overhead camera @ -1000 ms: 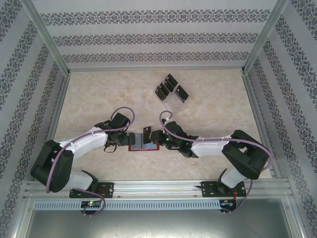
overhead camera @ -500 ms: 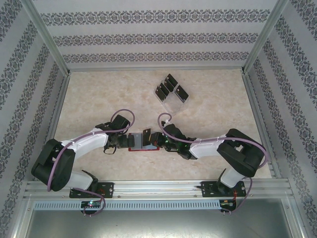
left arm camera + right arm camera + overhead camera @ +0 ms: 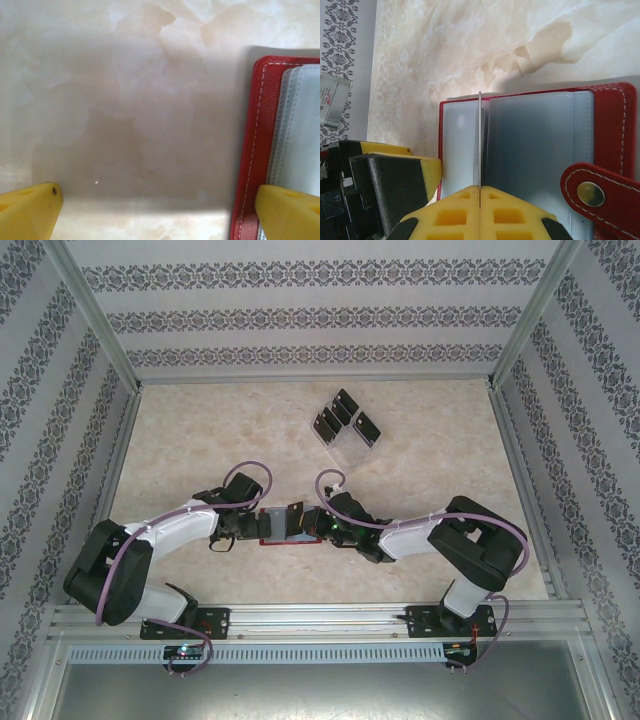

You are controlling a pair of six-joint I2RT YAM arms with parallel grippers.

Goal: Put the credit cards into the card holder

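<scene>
The red card holder [image 3: 284, 539] lies open on the table between both arms, its grey-blue inside [image 3: 535, 145] facing up and its snap tab [image 3: 592, 192] at the right of the right wrist view. My right gripper [image 3: 480, 189] is shut on one black credit card [image 3: 479, 140], held on edge over the holder's middle fold. In the top view that card [image 3: 296, 512] stands just off my right gripper [image 3: 309, 523]. My left gripper [image 3: 157, 212] is open; its right finger [image 3: 287, 210] rests on the holder's red edge [image 3: 252, 150]. Several more black cards [image 3: 346, 418] stand farther back.
A clear plastic rack [image 3: 347, 443] holds the other cards at the back centre of the marble-patterned table [image 3: 200, 440]. Patterned walls and an aluminium frame [image 3: 310, 375] close in the table. The left gripper's yellow finger [image 3: 415, 167] sits at the holder's left edge.
My right arm has lowered a little, bringing the held card closer to the open holder. My left gripper settled slightly lower at the holder's left edge.
</scene>
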